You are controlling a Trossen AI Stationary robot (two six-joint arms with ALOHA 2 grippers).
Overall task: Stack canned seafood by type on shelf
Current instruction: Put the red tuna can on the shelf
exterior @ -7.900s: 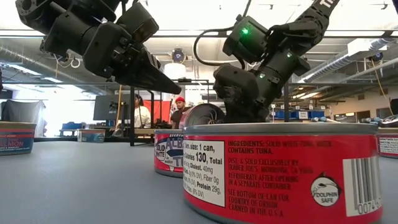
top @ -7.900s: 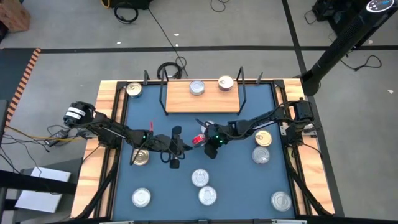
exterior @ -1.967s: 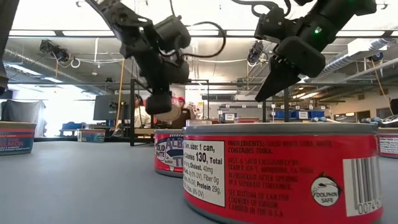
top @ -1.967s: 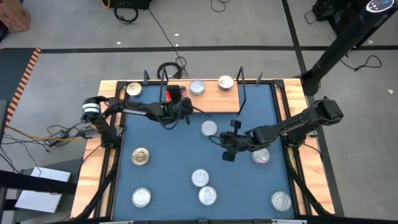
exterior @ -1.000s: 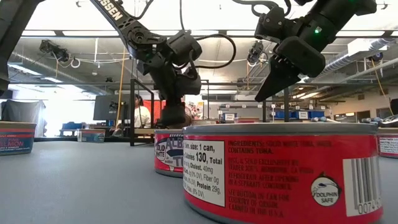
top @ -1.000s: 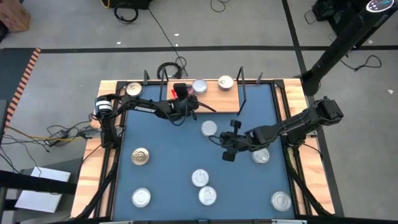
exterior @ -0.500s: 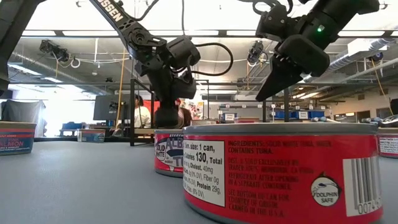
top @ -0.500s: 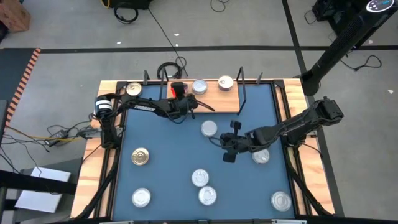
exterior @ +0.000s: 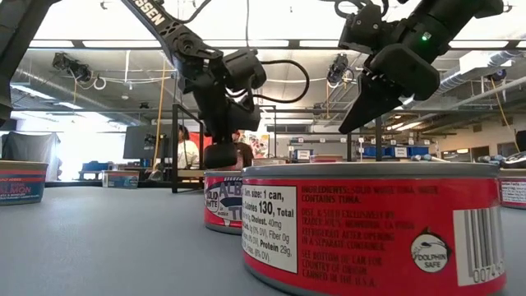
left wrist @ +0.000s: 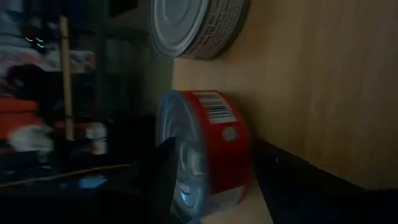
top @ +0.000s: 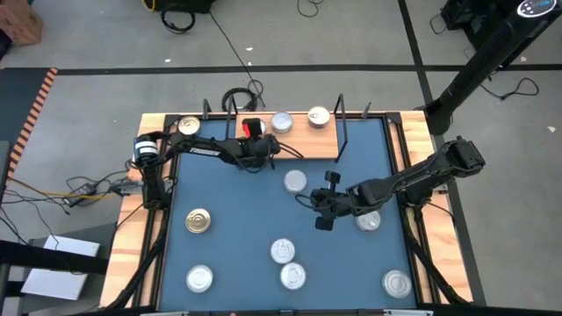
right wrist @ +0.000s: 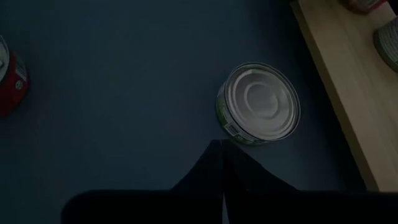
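My left gripper (top: 255, 133) reaches over the shelf (top: 307, 140), with a red-labelled can (left wrist: 208, 149) standing on the wooden board right at my fingertips. The can sits between my parted jaws, though in the dim left wrist view I cannot tell whether the fingers touch its sides. Just beside it on the board stands a silver-lidded can (top: 282, 122), and farther along a third can (top: 318, 116). The black wire upright (top: 341, 132) rises at the shelf's far end.

My right gripper (top: 321, 204) hangs over the blue table (top: 237, 228) with its jaws pressed together, holding nothing. A green-labelled can (right wrist: 258, 103) stands on the table just ahead of its fingertips, beside the shelf's edge. More cans (top: 282, 251) lie scattered nearer the front.
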